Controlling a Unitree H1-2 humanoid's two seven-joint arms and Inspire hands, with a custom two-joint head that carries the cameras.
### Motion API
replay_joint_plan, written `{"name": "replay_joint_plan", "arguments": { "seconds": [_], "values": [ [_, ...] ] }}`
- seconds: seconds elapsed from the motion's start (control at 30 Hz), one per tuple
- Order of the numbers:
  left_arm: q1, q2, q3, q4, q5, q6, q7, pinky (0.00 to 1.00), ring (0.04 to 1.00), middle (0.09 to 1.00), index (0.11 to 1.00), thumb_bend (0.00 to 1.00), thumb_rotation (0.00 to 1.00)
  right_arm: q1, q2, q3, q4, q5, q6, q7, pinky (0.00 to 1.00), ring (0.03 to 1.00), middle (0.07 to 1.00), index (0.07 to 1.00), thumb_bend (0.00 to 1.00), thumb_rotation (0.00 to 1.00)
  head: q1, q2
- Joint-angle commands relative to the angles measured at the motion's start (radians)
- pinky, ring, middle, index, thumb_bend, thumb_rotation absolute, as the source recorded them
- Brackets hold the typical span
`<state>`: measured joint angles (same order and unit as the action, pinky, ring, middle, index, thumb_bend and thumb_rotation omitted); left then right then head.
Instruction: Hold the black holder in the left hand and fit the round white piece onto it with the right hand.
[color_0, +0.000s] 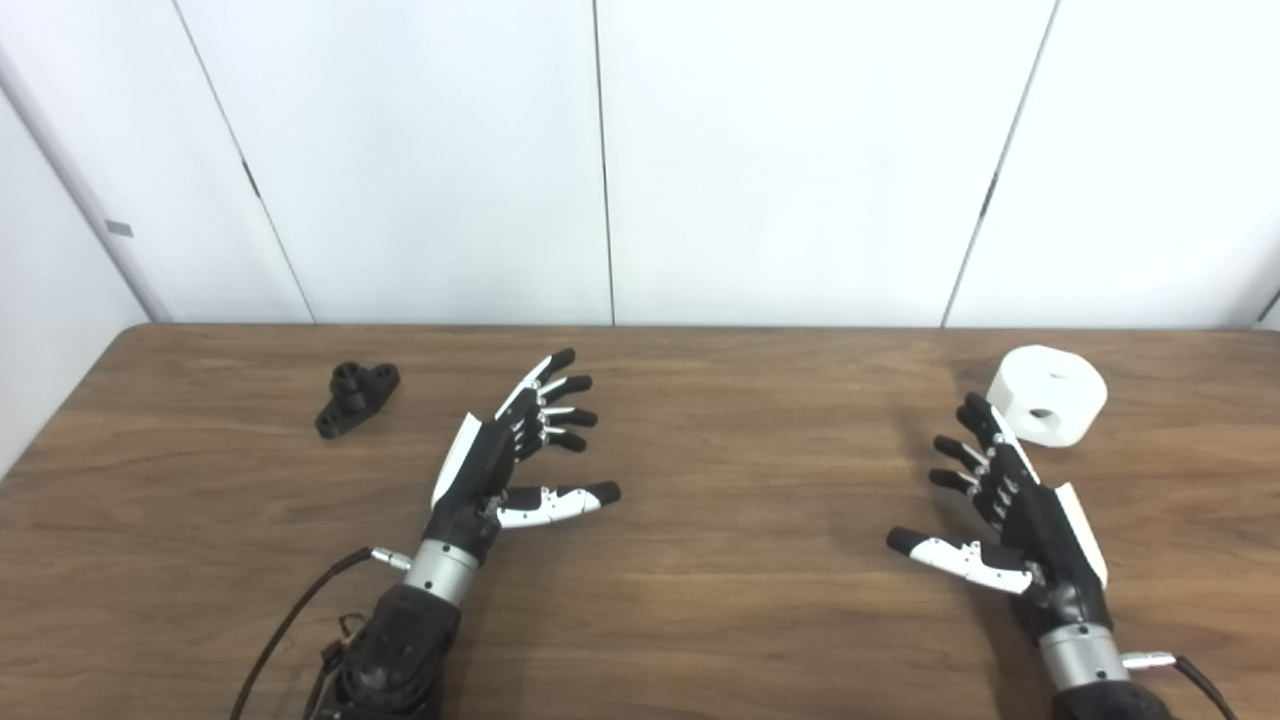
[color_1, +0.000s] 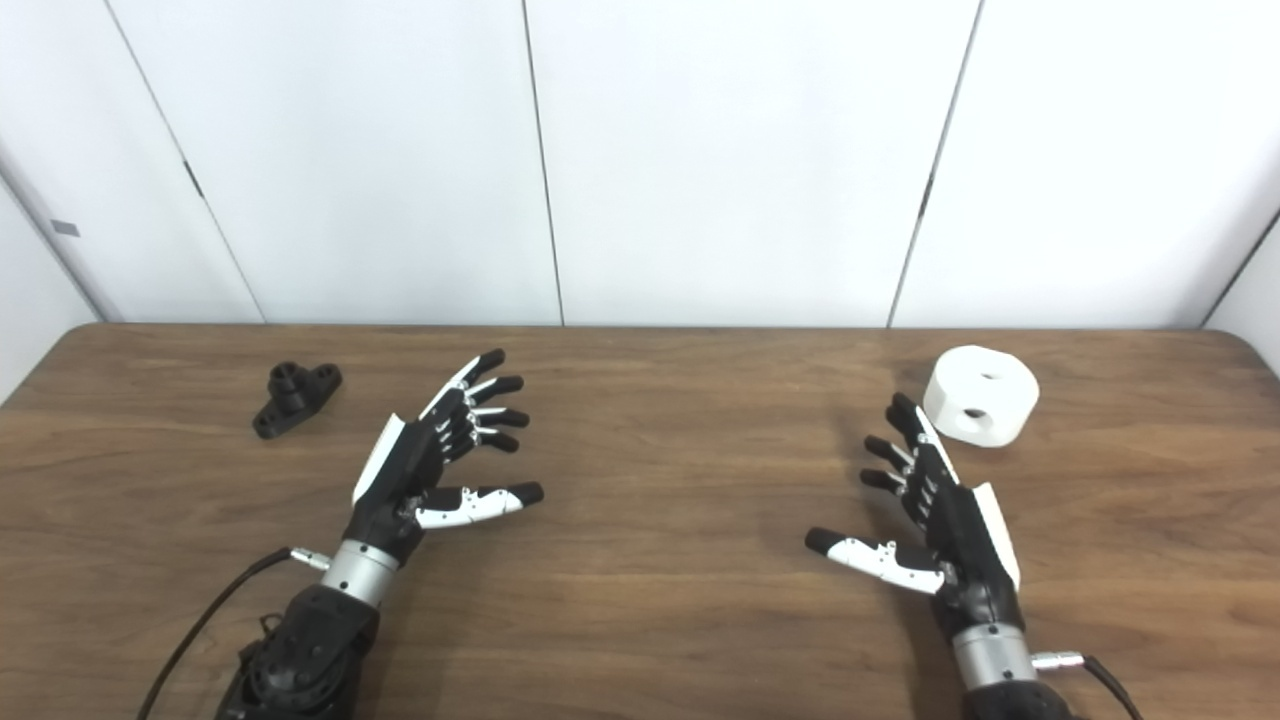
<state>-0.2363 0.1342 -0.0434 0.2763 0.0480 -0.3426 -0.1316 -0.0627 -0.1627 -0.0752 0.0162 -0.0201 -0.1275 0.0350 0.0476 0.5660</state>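
We logged the black holder (color_0: 356, 398) lying on the wooden table (color_0: 700, 600) at far left, well apart from our left hand (color_0: 500, 455), whose fingers were spread and held nothing. The round white piece (color_0: 1047, 395) sat far right, just beyond our right hand (color_0: 1010, 510), likewise spread and empty.

You've got the table (color_0: 700, 620) w/ wall panels (color_0: 780, 160) behind its far edge. Holder (color_0: 356, 398) sits far left on the table; round piece (color_0: 1048, 394) sits far right, near the back edge. Left hand (color_0: 500, 460) is over the table, right of the holder & nearer you. Right hand (color_0: 1010, 510) is just in front-left of the round piece. Both parts lie well apart.
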Motion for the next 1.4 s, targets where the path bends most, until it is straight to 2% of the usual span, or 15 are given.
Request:
{"name": "replay_joint_plan", "arguments": {
  "seconds": [0.0, 0.2, 0.43, 0.53, 0.6, 0.63, 0.67, 0.77, 0.87, 1.0, 1.17, 1.27, 1.37],
  "values": [
    [0.031, -0.002, -0.005, 0.058, -0.004, -0.026, 0.001, 0.63, 0.734, 0.852, 0.921, 0.78, 0.0, -0.005, 0.004, -0.008, -0.006, 0.017, -0.026, -0.005, 0.76, 0.863, 0.953, 0.985, 0.81, 0.13, 0.003, -0.001],
    [0.027, -0.001, -0.004, 0.064, -0.006, -0.028, -0.001, 0.63, 0.735, 0.841, 0.889, 0.79, 0.0, -0.007, 0.002, -0.005, 0.002, 0.019, -0.032, 0.0, 0.78, 0.862, 0.96, 1.0, 0.78, 0.11, 0.007, -0.002],
    [0.025, 0.0, -0.009, 0.064, 0.001, -0.029, -0.002, 0.63, 0.742, 0.83, 0.872, 0.8, 0.0, -0.01, 0.004, -0.01, 0.007, 0.018, -0.03, -0.007, 0.76, 0.855, 0.945, 0.992, 0.79, 0.18, 0.016, -0.004],
    [0.025, -0.002, -0.013, 0.069, 0.018, -0.028, 0.009, 0.63, 0.744, 0.828, 0.862, 0.8, 0.0, -0.008, 0.001, -0.013, 0.012, 0.03, -0.034, -0.001, 0.75, 0.855, 0.944, 0.987, 0.78, 0.17, 0.052, -0.017],
    [0.024, -0.007, -0.019, 0.072, 0.04, -0.026, 0.024, 0.62, 0.744, 0.831, 0.856, 0.79, 0.0, -0.008, -0.006, -0.017, 0.024, 0.04, -0.044, 0.005, 0.75, 0.855, 0.945, 0.985, 0.78, 0.17, 0.127, -0.036],
    [0.023, -0.009, -0.022, 0.075, 0.056, -0.027, 0.033, 0.62, 0.743, 0.831, 0.854, 0.79, 0.0, -0.009, -0.011, -0.019, 0.034, 0.042, -0.052, 0.007, 0.76, 0.853, 0.944, 0.984, 0.78, 0.16, 0.127, -0.036],
    [0.021, -0.014, -0.026, 0.079, 0.068, -0.025, 0.04, 0.61, 0.743, 0.83, 0.85, 0.78, 0.02, -0.012, -0.017, -0.023, 0.046, 0.046, -0.062, 0.01, 0.75, 0.849, 0.941, 0.981, 0.77, 0.16, 0.184, -0.046],
    [0.01, -0.038, -0.034, 0.106, 0.089, -0.022, 0.055, 0.63, 0.754, 0.833, 0.831, 0.79, 0.04, -0.017, -0.037, -0.042, 0.085, 0.086, -0.083, 0.03, 0.75, 0.844, 0.933, 0.972, 0.79, 0.19, 0.28, -0.076],
    [-0.006, -0.058, -0.048, 0.149, 0.106, -0.037, 0.064, 0.63, 0.748, 0.833, 0.825, 0.8, 0.04, -0.018, -0.048, -0.061, 0.086, 0.129, -0.052, 0.044, 0.76, 0.858, 0.94, 0.98, 0.8, 0.18, 0.332, -0.099],
    [-0.024, -0.074, -0.062, 0.191, 0.11, -0.052, 0.064, 0.64, 0.768, 0.85, 0.836, 0.8, 0.04, -0.024, -0.059, -0.072, 0.12, 0.106, -0.085, 0.028, 0.74, 0.835, 0.939, 0.982, 0.77, 0.16, 0.346, -0.111],
    [-0.034, -0.077, -0.068, 0.217, 0.109, -0.082, 0.064, 0.63, 0.783, 0.856, 0.845, 0.82, 0.04, -0.025, -0.06, -0.08, 0.132, 0.112, -0.084, 0.031, 0.77, 0.841, 0.942, 0.981, 0.78, 0.18, 0.357, -0.114],
    [-0.036, -0.076, -0.065, 0.225, 0.101, -0.091, 0.062, 0.64, 0.786, 0.855, 0.848, 0.81, 0.03, -0.024, -0.06, -0.08, 0.136, 0.105, -0.088, 0.03, 0.75, 0.84, 0.943, 0.981, 0.78, 0.18, 0.357, -0.11],
    [-0.035, -0.077, -0.061, 0.22, 0.098, -0.093, 0.064, 0.61, 0.78, 0.849, 0.843, 0.81, 0.02, -0.022, -0.058, -0.08, 0.129, 0.105, -0.083, 0.03, 0.73, 0.838, 0.946, 0.982, 0.77, 0.16, 0.354, -0.106]
  ]
}}
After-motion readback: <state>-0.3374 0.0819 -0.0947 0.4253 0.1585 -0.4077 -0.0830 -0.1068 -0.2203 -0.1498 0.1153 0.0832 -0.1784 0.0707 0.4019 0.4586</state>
